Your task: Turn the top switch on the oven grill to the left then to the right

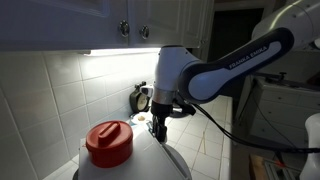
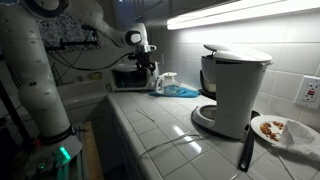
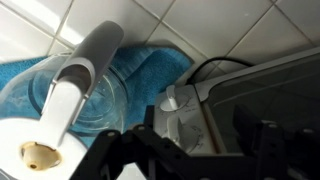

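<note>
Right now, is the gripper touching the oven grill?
Cannot tell. In an exterior view the gripper ends at the top edge of the oven grill. They overlap in the picture, so neither contact nor a gap shows plainly.

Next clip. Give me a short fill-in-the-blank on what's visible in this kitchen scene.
1. The ridged round cap on the white appliance is ___ in colour.
2. The cloth in the wrist view is ___ in colour.
3. The wall behind the appliance is covered in white ___.
4. The gripper has its jaws ___, with nothing between them.

Missing words: red; blue; tiles; open.
</note>
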